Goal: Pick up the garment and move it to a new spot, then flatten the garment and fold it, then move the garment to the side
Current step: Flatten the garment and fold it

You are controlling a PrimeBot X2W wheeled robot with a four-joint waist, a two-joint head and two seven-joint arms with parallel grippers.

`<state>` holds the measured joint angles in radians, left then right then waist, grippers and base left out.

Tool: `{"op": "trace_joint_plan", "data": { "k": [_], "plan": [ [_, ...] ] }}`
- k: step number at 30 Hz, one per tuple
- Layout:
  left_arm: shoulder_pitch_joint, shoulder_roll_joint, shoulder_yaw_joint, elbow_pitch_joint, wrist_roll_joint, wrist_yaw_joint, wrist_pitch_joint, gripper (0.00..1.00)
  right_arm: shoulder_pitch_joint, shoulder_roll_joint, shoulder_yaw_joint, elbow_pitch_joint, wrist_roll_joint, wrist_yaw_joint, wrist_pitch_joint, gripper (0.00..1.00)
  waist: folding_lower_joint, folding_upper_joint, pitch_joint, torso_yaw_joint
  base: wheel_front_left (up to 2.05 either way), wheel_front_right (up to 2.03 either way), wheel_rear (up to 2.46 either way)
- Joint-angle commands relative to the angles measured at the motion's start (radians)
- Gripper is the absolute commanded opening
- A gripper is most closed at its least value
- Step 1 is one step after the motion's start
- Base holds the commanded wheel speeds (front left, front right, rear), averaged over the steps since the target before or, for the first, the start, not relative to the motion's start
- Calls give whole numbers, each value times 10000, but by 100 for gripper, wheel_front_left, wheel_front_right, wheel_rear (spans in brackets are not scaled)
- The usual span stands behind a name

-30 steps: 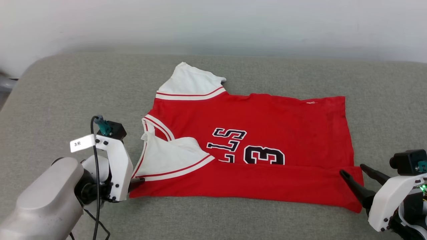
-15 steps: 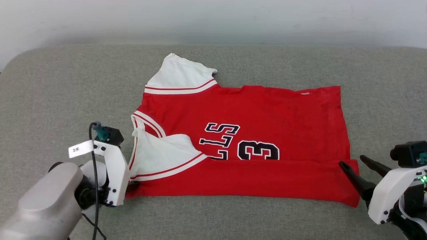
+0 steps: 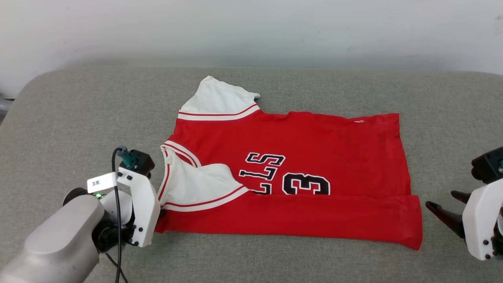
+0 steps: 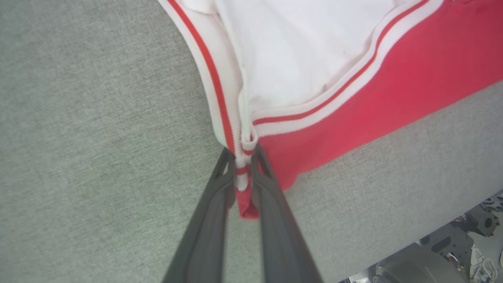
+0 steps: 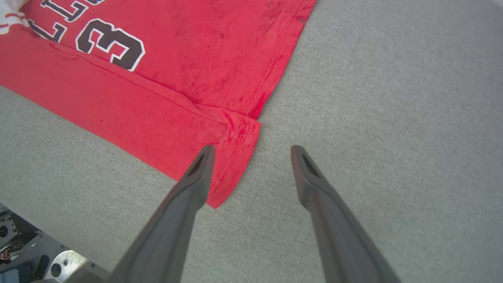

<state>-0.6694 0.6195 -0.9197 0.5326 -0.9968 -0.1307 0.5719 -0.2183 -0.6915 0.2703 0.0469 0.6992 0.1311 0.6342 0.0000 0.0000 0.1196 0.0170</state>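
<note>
Since before, left gripper (image 4: 243, 153) pinched shut on garment (image 3: 314, 149) corner trim, lower left. Meanwhile right gripper (image 5: 252, 148) backed off rightward, jaws wide, empty.

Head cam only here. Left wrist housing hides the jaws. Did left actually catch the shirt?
Observer: Yes. The left wrist view shows the left gripper with its jaws shut on the garment, pinching its striped corner.
Operator: Right side gripping the hem?
Observer: No. In the right wrist view the right gripper is open. One jaw sits over the garment's red corner and the other over bare grey cushion. Nothing is gripped.
</note>
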Motion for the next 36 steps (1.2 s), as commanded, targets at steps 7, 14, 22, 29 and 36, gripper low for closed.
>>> {"op": "trace_joint_plan", "data": {
  "k": [7,14,22,29,36],
  "plan": [
    [-32,62,-110,-672,158,25,-246,0,-481,-179,305,140,329,-8,2242,100,0,0,95,211,0,0,0],
    [-293,-84,-173,-923,359,68,-369,0,-880,444,756,1055,42,-8,2734,100,0,0,497,391,0,0,0],
    [-501,-110,-258,-937,509,53,-550,0,-725,1279,1552,2627,-92,-7,2204,100,0,0,915,552,0,0,0],
    [-285,-44,-300,-795,432,34,-732,0,-669,1458,2514,3149,235,9,1298,24,0,0,918,507,0,0,0],
    [-17,-90,-267,-629,238,32,-981,0,-1044,1058,2699,2988,601,7,359,0,0,0,542,444,0,0,0]
  ]
}}
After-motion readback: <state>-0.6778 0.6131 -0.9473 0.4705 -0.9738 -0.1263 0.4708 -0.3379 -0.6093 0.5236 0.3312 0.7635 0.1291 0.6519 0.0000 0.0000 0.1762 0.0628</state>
